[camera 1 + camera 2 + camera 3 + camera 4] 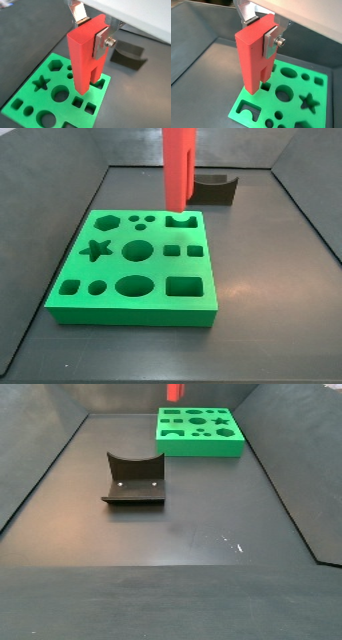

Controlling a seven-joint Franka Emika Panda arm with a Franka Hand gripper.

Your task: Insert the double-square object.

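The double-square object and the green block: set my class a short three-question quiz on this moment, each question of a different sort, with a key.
1. True or false: the double-square object is already seated fully inside the green block.
2. Multiple choice: in both wrist views, the hand is
A. open beside the piece
B. shut on the red piece near its top
C. resting on the floor
3. Fill in: behind the green block in a side view stands the dark ____.

Key:
1. False; it hangs upright with its lower ends above the block's top face.
2. B
3. fixture
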